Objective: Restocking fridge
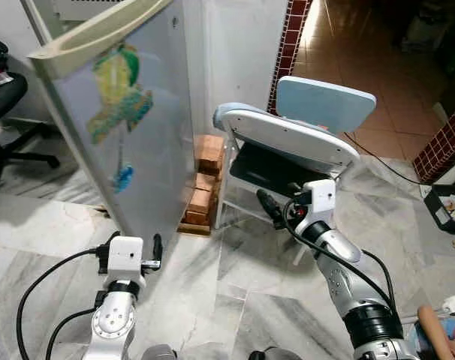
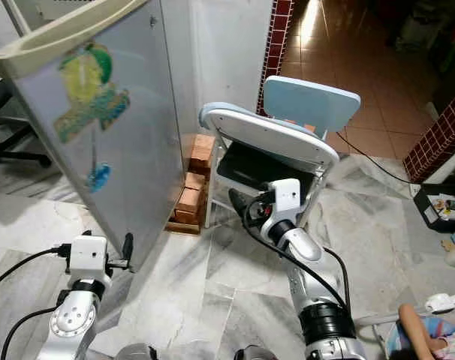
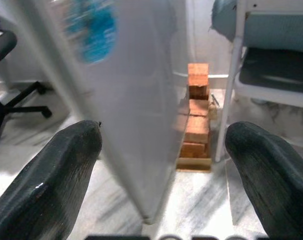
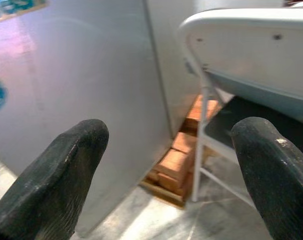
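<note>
**A:** Where is the fridge, and what state is it in?

**B:** Its door (image 1: 130, 127) fills the upper left of the head views: a tall pale panel swung open toward the camera, with colourful stickers on its face. The bottom corner sits close to the marble floor (image 1: 212, 285), low and left of the frame's middle.

**A:** And the grippers?

**B:** The left gripper (image 1: 154, 251) is low and left of centre, just beside the door's free edge. In its wrist view the two black fingers (image 3: 51, 185) stand wide apart, with the edge running between them but not touched. The right gripper (image 1: 271, 206) is at centre right, in front of a pale blue chair (image 1: 287, 139); its fingers (image 4: 56, 180) are also spread wide and hold nothing.

**A:** How would the door handle?

**B:** By my judgement it is stiff, fairly heavy and smooth, so pads could slip on the flat face. Taking the free vertical edge, or pushing it, looks safest, since it swings on a hinge.

**A:** What can't be made out?

**B:** The fridge interior and shelves are behind the door. No groceries to stock are visible. A stack of bricks (image 1: 205, 180) stands between door and chair. An office chair (image 1: 6, 112) is cut off at far left, and a person's arm (image 1: 438, 334) at lower right.
</note>
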Tool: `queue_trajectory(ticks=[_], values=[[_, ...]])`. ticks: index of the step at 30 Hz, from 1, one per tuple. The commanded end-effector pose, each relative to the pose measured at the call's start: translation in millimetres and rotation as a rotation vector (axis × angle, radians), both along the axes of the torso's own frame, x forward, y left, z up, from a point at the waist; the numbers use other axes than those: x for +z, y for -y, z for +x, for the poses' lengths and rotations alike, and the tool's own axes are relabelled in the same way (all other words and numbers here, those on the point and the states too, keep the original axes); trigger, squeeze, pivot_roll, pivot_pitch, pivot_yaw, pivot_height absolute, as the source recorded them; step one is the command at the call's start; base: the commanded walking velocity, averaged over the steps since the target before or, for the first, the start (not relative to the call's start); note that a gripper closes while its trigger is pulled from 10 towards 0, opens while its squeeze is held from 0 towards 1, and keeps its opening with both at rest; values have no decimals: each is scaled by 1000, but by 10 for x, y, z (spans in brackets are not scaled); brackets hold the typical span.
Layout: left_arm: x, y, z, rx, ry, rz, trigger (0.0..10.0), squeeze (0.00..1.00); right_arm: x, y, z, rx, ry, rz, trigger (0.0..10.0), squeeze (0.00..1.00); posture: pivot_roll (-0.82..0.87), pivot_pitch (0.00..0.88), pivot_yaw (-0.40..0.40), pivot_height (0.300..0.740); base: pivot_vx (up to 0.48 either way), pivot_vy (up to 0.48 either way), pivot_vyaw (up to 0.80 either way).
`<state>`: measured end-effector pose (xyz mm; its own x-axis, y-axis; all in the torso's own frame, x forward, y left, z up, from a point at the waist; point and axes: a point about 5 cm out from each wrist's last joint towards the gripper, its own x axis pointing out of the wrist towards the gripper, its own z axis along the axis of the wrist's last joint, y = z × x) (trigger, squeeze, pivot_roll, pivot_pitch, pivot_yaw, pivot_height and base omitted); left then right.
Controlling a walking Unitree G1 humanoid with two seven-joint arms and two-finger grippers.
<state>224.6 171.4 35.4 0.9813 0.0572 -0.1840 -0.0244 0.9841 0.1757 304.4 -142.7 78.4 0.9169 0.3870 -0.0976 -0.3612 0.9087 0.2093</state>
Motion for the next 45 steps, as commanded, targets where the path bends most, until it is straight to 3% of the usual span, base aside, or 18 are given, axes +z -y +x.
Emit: queue_trajectory(ticks=[1,12,27,39,45], values=[[-13,-50,3,18,-16,13,10000,0,14,-14,16,-24,12,-13,10000,0,16,69,-7,740,0,0,0],[2,-110,31,26,-15,27,10000,0,-73,-50,-40,-86,14,-21,10000,0,6,72,3,740,0,407,0],[-62,26,20,-4,-38,0,10000,0,-198,100,-40,-209,-35,-52,10000,0,-6,31,-3,740,0,477,0],[-39,66,162,-22,-10,9,10000,0,-166,-100,96,-184,-9,-50,10000,0,-10,0,8,740,0,480,0],[-64,41,122,-19,-14,14,10000,0,-203,-54,90,-196,-13,-62,10000,0,-11,0,7,740,0,480,0]])
